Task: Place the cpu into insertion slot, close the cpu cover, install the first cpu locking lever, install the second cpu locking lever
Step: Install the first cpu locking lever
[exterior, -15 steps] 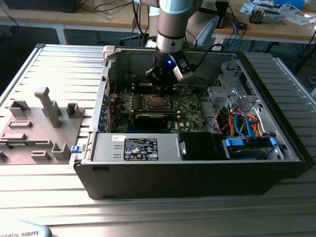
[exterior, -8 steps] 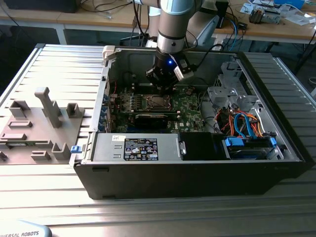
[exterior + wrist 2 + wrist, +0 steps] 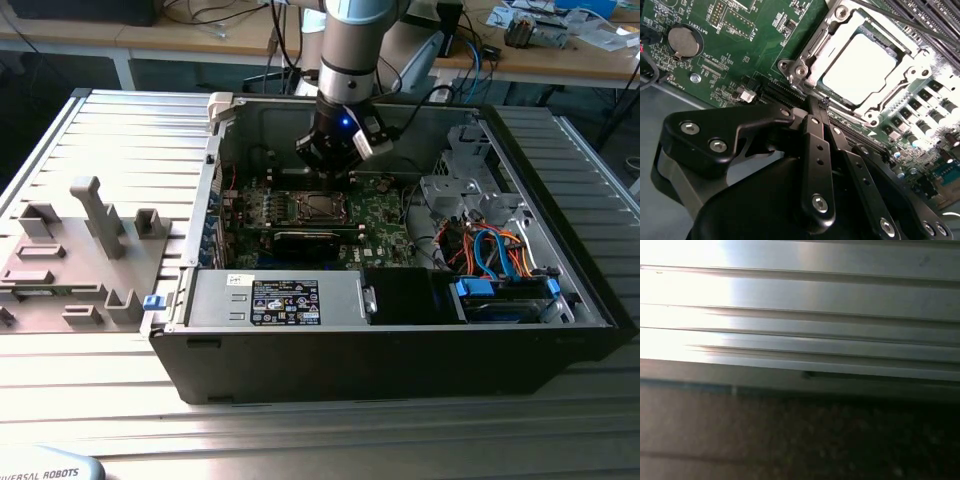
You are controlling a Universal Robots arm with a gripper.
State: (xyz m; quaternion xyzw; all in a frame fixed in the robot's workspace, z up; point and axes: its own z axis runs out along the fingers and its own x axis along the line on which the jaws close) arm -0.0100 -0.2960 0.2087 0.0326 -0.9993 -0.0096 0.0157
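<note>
Inside the open computer case, the cpu (image 3: 857,70) lies flat in the insertion slot (image 3: 318,208), its dull silver top facing up. The silvery cpu cover (image 3: 910,75) lies down around it, framing the chip through its square opening. In the second wrist view my gripper (image 3: 815,104) has its black fingers (image 3: 817,150) drawn together to a point just off the socket's corner bracket (image 3: 799,70), and I see nothing between them. A thin dark rod (image 3: 900,22) runs along the socket's far side. In the exterior view the gripper (image 3: 335,168) hangs just above and behind the socket.
A long black expansion card (image 3: 305,238) lies in front of the socket, with the power supply (image 3: 280,300) nearer still. A drive cage with coloured cables (image 3: 495,265) fills the exterior view's right. A grey fixture tray (image 3: 80,250) sits outside the case. A coin battery (image 3: 682,40) is on the board.
</note>
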